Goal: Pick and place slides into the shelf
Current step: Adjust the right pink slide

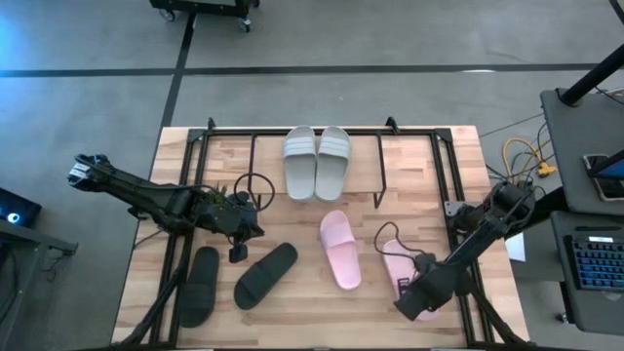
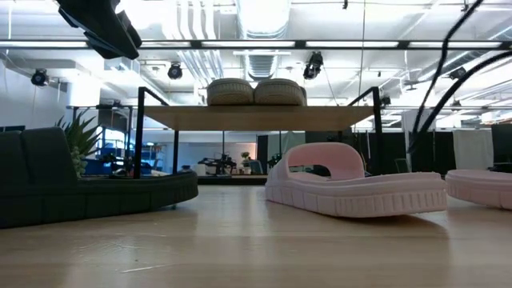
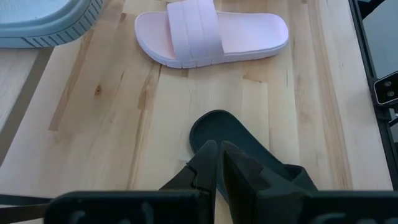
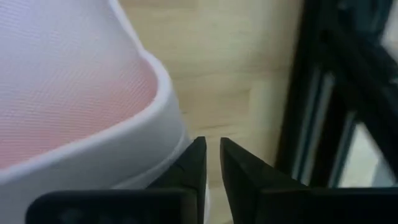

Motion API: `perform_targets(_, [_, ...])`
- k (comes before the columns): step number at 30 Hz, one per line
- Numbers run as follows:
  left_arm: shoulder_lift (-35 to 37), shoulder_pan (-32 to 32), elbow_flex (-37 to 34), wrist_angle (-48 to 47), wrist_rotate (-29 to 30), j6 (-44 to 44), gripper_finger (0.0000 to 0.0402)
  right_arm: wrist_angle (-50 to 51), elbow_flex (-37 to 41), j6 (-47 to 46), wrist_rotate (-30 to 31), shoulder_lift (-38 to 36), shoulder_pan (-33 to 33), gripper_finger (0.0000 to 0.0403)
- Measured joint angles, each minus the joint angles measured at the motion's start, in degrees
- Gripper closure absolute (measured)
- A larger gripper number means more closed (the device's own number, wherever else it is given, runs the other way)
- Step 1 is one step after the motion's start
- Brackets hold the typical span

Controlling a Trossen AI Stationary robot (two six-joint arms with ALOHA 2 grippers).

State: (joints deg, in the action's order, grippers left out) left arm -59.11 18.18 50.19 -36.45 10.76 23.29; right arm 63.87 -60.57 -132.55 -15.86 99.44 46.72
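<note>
— Pale grey-green slides [image 1: 316,163] are sitting side by side on the shelf [image 1: 409,132] at the far middle of the worktop [image 1: 292,312]. Where are the others lying?

— Two pink slides [image 1: 340,250] are lying right of centre, two black slides [image 1: 265,274] near left. The left pincer [image 1: 237,252] is hovering beside a black one, fingers nearly together. The right pincer [image 1: 414,302] is hanging over the nearer pink slide [image 4: 74,93], fingers barely apart, gripping its edge
</note>
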Motion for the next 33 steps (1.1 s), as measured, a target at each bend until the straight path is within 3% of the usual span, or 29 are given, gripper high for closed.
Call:
perform_targets(4, [0.0,0.0,0.0,0.0,0.0,0.2,0.0394,-5.0,1.2,3.1,2.1,-0.2,-0.1,0.0365])
perform_targets(13, [0.0,0.0,-0.1,0.0,0.0,0.2,0.0394,-19.5,-4.8,11.0,10.6,0.0,-0.2,0.0365])
perform_targets(19, [0.0,0.0,-0.1,0.0,0.0,0.3,0.0394,-16.0,-6.6,6.8,19.6,-0.1,0.5,0.0365])
perform_targets(23, [0.0,0.0,-0.1,0.0,0.0,0.3,0.0394,-14.7,-10.3,14.6,26.4,-0.2,0.1,0.0364])
perform_targets(29, [0.0,0.0,-0.1,0.0,0.0,0.3,0.0394,-7.1,-16.1,27.6,27.8,-0.5,-2.2,0.036])
perform_targets(33, [0.0,0.0,-0.1,0.0,0.0,0.1,0.0394,-9.2,-17.0,31.7,27.1,-2.1,-4.4,0.0326])
